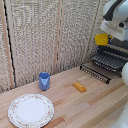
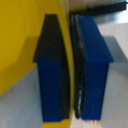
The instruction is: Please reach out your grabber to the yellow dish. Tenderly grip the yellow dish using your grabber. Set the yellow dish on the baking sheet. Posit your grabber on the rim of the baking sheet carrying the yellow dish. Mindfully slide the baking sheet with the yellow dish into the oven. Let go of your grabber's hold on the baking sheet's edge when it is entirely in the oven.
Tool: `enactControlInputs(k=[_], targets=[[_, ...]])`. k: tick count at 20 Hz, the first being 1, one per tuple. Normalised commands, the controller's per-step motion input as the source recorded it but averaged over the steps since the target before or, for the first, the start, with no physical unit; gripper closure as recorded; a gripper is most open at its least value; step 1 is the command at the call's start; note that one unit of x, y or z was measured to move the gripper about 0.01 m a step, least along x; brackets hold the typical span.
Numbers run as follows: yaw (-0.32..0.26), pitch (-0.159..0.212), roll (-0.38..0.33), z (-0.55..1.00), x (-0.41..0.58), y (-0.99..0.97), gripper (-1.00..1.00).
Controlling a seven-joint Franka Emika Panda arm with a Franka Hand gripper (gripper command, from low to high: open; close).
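Note:
The yellow dish (image 1: 102,39) hangs in the air under the white arm (image 1: 116,20), above the baking sheet's end nearer the exterior view's left. In the wrist view my gripper (image 2: 72,70) is shut on the yellow dish (image 2: 20,45), whose thin rim is pinched between the two blue fingertips (image 2: 92,65). The baking sheet (image 1: 109,60), dark with wire-rack bars, lies at the exterior view's right, below the dish. The oven is mostly cut off by that edge and hidden by the arm.
On the wooden table stand a blue cup (image 1: 44,80), a flat orange-yellow block (image 1: 79,87) and a large white plate (image 1: 31,110) with a patterned rim. A woven screen (image 1: 45,35) forms the back wall.

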Motion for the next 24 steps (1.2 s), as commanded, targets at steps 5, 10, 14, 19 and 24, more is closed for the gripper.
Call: enactControlInputs(k=[5, 10, 14, 19, 24], targets=[[-0.028, 0.079, 0.010, -0.22, 0.031, -0.59, 1.00], [0.000, 0.122, 0.003, -0.30, 0.000, -0.32, 1.00], [0.020, 0.089, 0.049, -0.17, 0.096, -0.46, 1.00], [0.079, 0.046, 0.075, -0.08, 0.302, -0.58, 1.00], [0.051, 0.001, 0.069, 0.06, 0.353, -0.61, 1.00]])
